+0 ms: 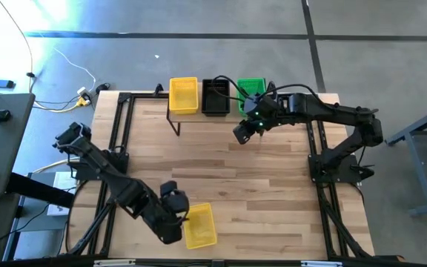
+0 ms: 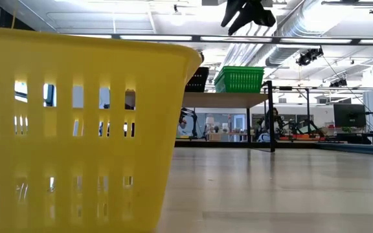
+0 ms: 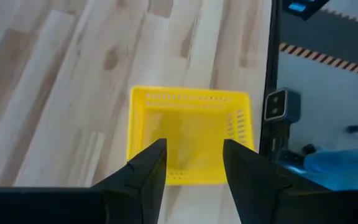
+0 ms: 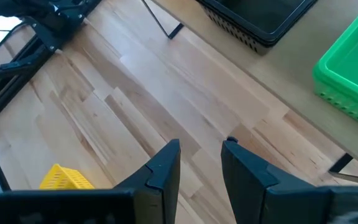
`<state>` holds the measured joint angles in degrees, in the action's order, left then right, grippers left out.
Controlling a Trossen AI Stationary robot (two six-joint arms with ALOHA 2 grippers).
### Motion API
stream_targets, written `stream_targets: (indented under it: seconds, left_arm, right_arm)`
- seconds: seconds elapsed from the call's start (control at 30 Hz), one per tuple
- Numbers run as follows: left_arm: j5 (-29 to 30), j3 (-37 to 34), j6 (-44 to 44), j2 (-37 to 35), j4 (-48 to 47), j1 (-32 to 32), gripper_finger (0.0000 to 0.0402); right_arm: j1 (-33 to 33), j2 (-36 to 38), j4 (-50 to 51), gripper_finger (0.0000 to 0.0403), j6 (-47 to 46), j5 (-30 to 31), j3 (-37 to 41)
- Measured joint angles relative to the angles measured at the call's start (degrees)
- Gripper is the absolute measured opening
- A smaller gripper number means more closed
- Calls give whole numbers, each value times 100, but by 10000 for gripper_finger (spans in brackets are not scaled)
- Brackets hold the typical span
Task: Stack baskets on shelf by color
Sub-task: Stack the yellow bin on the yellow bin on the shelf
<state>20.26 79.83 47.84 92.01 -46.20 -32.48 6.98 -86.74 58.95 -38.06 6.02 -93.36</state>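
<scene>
Left gripper (image 1: 178, 215) hung well above the desk's near part, left of centre, fingers apart w/ a clear gap, nothing held; its tips were above and beside the left rim of a loose yellow basket (image 1: 200, 225) lying upright on the desk. Judged: basket is thin perforated plastic, light, fairly stiff but walls likely flex; smooth, so may slip. Best hold appears to be one wall at the rim, one finger inside, one outside. Further along, the shelf (image 1: 212, 113) stood at the desk's far edge, carrying L to R a yellow stack (image 1: 183, 95), a black stack (image 1: 215, 96) and a green stack (image 1: 250, 90), side by side; no. of baskets per stack not discernible. Right gripper (image 1: 245, 132) hovered just in front of the shelf near its green end, fingers partly open, empty. Obstructions: the right arm lay across the shelf's green end, not the yellow end; route from near edge to yellow stack looked open, bare desk between. Black frame rails ran along both desk sides.
</scene>
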Motion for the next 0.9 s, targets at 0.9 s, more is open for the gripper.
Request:
stream_targets:
  seconds: [0.9]
  left_arm:
    - [-230,-2,167,1282,1703,-464,149]
  right_arm:
    - [2,0,32,103,251,289,0]
